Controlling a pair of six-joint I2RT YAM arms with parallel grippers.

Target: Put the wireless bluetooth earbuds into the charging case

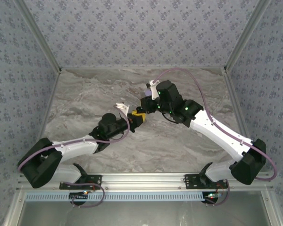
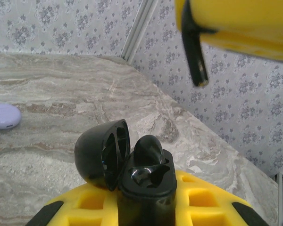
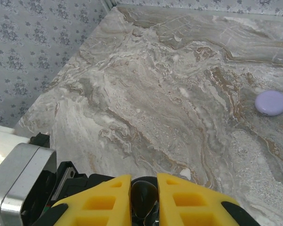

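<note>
Over the middle of the grey marbled counter point(image 1: 85, 94) the two arms meet nose to nose. The left arm's yellow fingers point(image 2: 89, 203) are clamped on the lower body of a glossy black charging case point(image 2: 146, 186). They hold it off the surface with its domed lid point(image 2: 101, 153) swung open toward nine o'clock. One small black earbud point(image 2: 148, 147) sits in the case's far well, while the near well looks bare and shiny.

The right arm's yellow fingers point(image 3: 188, 200) are closed on a second black earbud point(image 3: 145, 197), pinched between them. From the left wrist, one of those fingers hangs at one o'clock above the open case, apart from it.

By my reckoning the black pair is half done. One bud is seated, and the other is in hand and has yet to be lowered into the free well.

A closed, pale lavender round case point(image 3: 271, 102) lies flat on the counter at three o'clock from the right wrist, well apart from the work. Whether its buds are inside I cannot tell, so that pair may be left to do.
</note>
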